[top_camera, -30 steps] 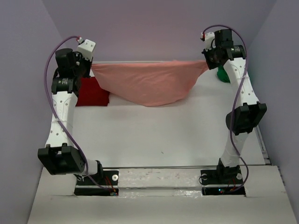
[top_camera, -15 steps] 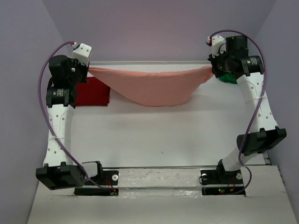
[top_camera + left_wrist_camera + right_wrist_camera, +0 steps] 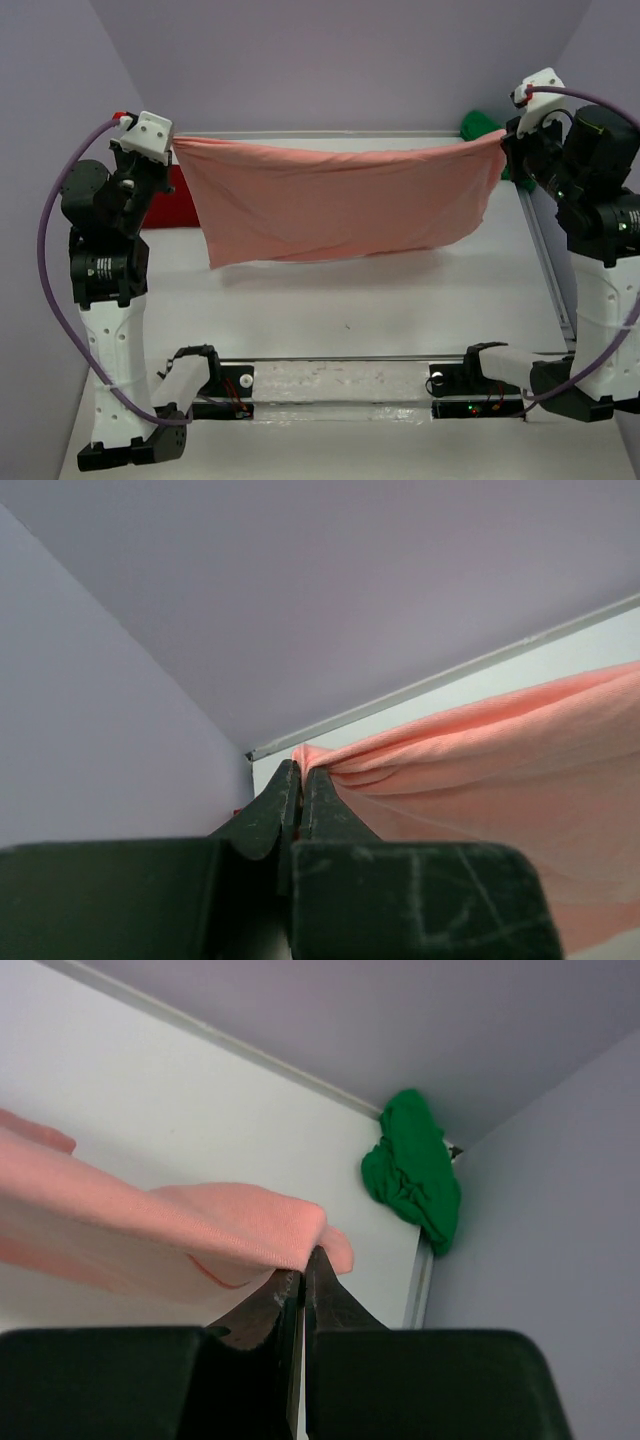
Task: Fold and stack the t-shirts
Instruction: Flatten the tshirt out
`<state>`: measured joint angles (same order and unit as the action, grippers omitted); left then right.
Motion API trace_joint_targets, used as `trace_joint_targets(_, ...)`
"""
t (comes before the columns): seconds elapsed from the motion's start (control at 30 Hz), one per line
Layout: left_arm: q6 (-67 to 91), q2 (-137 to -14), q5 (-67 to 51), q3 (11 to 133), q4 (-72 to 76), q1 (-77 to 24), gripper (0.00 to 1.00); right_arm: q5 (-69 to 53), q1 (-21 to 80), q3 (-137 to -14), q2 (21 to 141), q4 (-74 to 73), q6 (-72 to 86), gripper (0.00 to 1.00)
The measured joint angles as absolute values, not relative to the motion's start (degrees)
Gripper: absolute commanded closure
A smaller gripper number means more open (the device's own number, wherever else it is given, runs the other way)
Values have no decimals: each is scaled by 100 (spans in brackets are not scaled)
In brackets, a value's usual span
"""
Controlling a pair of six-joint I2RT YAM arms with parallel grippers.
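Left tool (image 3: pixel 298 770) and right tool (image 3: pixel 303 1260) pinch soft salmon-pink shirt (image 3: pixel 340 205) (rectangular).

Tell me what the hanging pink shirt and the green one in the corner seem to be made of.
Pink shirt: thin, soft knit cloth, probably cotton jersey, matte; it sags and creases finely at its pinched corners. Green shirt: likely similar matte cloth, crumpled in a heap; weave too small to tell.

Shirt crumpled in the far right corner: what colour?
The green shirt is bright green, plain, with no pattern. It shows best in the right wrist view.
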<state>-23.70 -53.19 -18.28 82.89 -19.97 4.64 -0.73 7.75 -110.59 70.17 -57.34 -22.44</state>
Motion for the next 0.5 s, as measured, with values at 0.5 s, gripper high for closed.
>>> trace_joint_targets(0.5,-2018,-5225,-2005,9115,-1898,464,100,220,642,-11461,6923,-5474,-2231,100)
